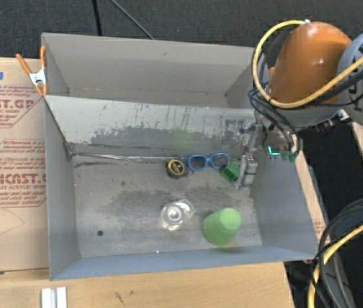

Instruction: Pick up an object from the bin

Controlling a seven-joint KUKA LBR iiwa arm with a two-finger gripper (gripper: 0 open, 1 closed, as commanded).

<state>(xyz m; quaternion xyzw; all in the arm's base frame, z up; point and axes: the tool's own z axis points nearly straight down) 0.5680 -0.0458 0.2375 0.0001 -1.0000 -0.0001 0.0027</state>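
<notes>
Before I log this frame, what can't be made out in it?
Camera view:
Small bright green piece: partly covered by the gripper, kind unclear.
Clear see-through object, front centre: blurred outline.
Small round gold-and-black item by the blue plastic glasses: too small to identify.

Soft even light, faint glare on bin (58, 191).

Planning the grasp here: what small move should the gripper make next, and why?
Probably a slight shift to the view's left: the gripper sits beside, not over, the small green piece next to the blue glasses.
</notes>
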